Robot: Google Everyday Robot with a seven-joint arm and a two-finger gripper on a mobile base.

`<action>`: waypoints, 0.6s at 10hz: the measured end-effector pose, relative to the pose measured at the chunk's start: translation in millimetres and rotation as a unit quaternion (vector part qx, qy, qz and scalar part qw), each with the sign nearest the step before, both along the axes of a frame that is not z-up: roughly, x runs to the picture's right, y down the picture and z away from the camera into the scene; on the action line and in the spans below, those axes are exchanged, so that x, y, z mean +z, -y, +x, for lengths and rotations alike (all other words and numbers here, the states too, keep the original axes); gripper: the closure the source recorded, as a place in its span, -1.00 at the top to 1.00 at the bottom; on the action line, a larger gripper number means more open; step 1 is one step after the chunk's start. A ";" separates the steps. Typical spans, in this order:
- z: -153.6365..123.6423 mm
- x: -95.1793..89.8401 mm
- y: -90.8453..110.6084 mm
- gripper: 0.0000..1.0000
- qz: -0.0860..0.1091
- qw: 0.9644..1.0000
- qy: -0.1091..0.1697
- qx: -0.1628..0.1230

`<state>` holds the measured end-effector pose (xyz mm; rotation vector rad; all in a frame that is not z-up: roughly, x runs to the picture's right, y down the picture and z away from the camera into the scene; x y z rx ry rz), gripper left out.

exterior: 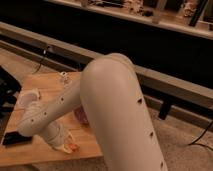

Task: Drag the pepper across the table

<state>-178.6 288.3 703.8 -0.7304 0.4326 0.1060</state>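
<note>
The big white robot arm (115, 110) bends down over the table (45, 87) and fills much of the view. Its gripper (65, 146) is low at the near edge of the wooden top, and its fingers are squeezed together. The orange pepper (73, 147) is held between the gripper's fingers. A purple bowl (80, 117) peeks out from behind the arm. A black flat thing (16, 138) lies at the left, and a white cup (27, 96) sits farther back
</note>
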 end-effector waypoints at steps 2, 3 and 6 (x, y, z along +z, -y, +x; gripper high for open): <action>-2.5 -2.3 -5.1 -0.79 -0.007 1.000 0.013 -0.015; -3.2 -3.0 -6.2 -0.79 -0.009 1.000 0.018 -0.015; -4.5 -6.7 -9.3 -0.79 -0.016 0.999 0.041 -0.018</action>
